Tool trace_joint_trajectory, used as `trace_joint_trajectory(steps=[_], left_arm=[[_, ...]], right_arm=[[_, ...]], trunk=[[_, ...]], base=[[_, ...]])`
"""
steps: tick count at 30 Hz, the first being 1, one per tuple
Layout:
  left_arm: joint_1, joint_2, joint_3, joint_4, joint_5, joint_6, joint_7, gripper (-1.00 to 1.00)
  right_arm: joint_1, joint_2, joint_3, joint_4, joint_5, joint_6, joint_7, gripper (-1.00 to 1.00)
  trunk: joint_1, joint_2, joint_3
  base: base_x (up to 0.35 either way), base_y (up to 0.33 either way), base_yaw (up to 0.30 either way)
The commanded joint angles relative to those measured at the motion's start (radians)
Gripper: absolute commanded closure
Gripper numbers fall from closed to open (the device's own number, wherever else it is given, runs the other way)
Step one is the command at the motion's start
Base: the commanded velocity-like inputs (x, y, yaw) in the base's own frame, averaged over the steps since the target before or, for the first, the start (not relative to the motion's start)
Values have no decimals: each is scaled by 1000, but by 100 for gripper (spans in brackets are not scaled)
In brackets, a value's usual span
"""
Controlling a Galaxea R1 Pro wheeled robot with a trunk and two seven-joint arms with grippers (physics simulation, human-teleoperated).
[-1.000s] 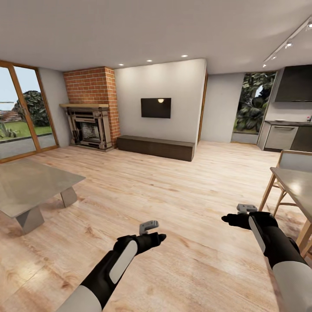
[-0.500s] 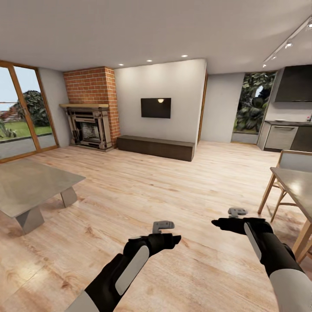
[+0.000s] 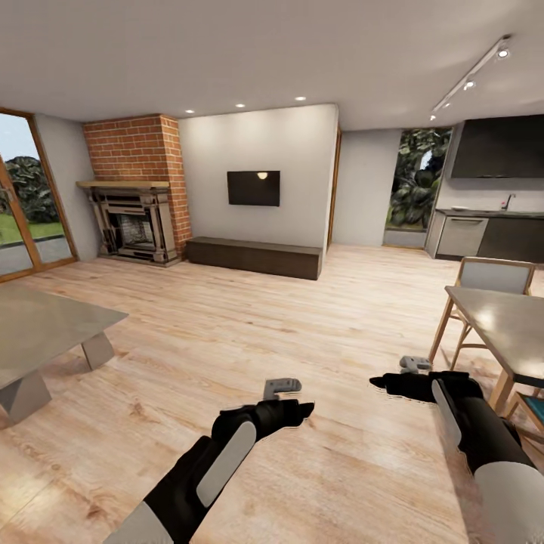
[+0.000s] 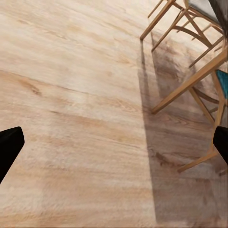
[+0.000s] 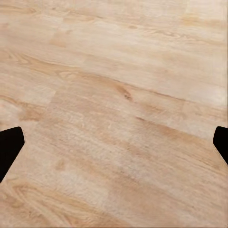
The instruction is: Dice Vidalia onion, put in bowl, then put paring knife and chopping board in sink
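None of the onion, board, knife or bowl is in sight. Far off at the back right, a dark kitchen countertop (image 3: 483,214) carries a thin bent tap (image 3: 510,201); the sink basin itself cannot be made out. My left gripper (image 3: 302,411) hangs over the wooden floor in front of me, and the left wrist view has its black fingertips (image 4: 9,148) wide apart, open and empty. My right gripper (image 3: 380,384) hovers beside it to the right; its fingertips (image 5: 10,143) are also spread, holding nothing.
A dining table (image 3: 502,325) with wooden chairs (image 3: 483,278) stands close on my right. A low grey coffee table (image 3: 45,332) sits at the left. Brick fireplace (image 3: 132,189), wall TV (image 3: 253,187) and long bench (image 3: 253,257) line the far wall. Wooden floor (image 3: 264,325) lies ahead.
The view has swung to the right, bringing more of the kitchen and dining table in. Both arms have drawn inward towards each other.
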Motion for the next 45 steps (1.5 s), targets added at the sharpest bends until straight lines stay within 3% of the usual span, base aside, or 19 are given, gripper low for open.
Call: trace_joint_trajectory(steps=[1, 10, 17, 24, 37, 39, 42, 45], left_arm=[[-7, 0, -1, -7, 16, 2, 9, -100], [-9, 0, -1, -57, 16, 2, 9, -100], [-2, 6, 0, -75, 22, 2, 9, -100], [10, 16, 0, -78, 72, 3, 9, -100], [12, 23, 3, -55, 69, 1, 13, -100], [13, 39, 25, -42, 70, -3, 13, -100], [27, 49, 88, -29, 66, -28, 12, -100], [32, 51, 110, -13, 64, -46, 12, -100]], right_arm=[[-6, 0, -1, -7, -2, 6, 8, -100], [-56, 0, -1, -52, -2, 6, 14, -100], [-58, -2, 5, -56, -2, 6, 8, -100], [-61, -2, 24, -83, 3, 18, -23, -100], [-62, 3, 26, -87, 5, 19, -24, -100], [-62, 1, 25, -87, 5, 19, -24, -100], [-62, -2, 21, -87, 5, 19, -25, -100], [-62, -3, 20, -87, 5, 19, -26, -100]], trunk=[[0, -1, -1], [0, -1, -1], [0, -1, -1], [0, -1, -1], [0, -1, -1], [0, -1, -1], [0, -1, -1], [0, -1, -1]], base=[[0, 0, 0], [0, 0, 0], [20, 0, 0], [281, 0, 0], [342, 0, -52], [343, 0, -268], [343, 0, -287], [343, 0, -296]])
